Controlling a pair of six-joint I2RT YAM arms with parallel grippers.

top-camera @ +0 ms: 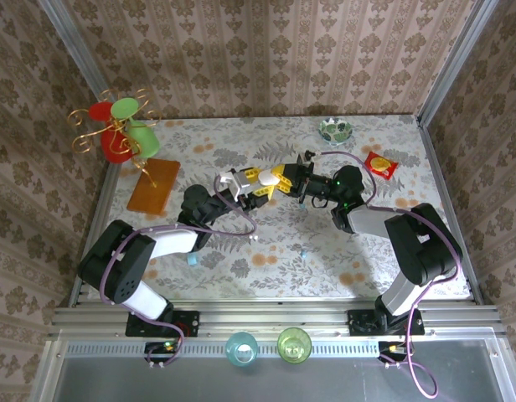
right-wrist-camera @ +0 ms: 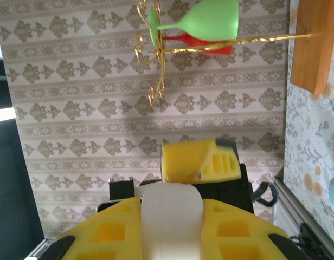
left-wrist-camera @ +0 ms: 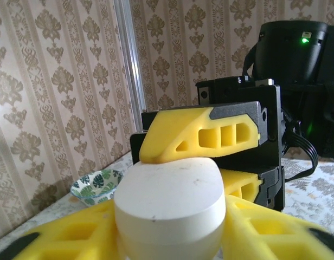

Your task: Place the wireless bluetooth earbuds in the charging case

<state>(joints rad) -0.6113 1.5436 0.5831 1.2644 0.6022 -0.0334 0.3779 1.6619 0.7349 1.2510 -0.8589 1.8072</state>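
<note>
Tumblers, one teal glass [top-camera: 241,347] and one green glass [top-camera: 294,344], are set on the metal rail in front of the table, outside the working area.

A small light-blue plastic bit, likely an earbud, is laid on the floral-patterned tabletop [top-camera: 266,280] just beside the left arm, gripped by nothing. Wireless bluetooth earbuds [top-camera: 304,251], tiny pale plastic bits, are left loose on the open near half; a second whitish bit [top-camera: 252,239] lies nearer the left arm. Their details are too small to be made out, and none is judged to be seated in the case.

Left gripper [top-camera: 255,181] and right gripper [top-camera: 285,178] are met nose to nose over mid-table. Both are clamped on the white oval pebble-shaped charging case [left-wrist-camera: 167,211], pinched from opposite ends, presumably so that it can be steadied or passed across.

Amber rectangular wooden board [top-camera: 153,186], red snack packet [top-camera: 380,165], leaf-patterned bowl [top-camera: 335,130] and gold wire stand with red and green goblets [top-camera: 116,130] are kept towards the far and side edges. The centre and near strip are thus left free, while three sides are closed by wallpapered walls.
</note>
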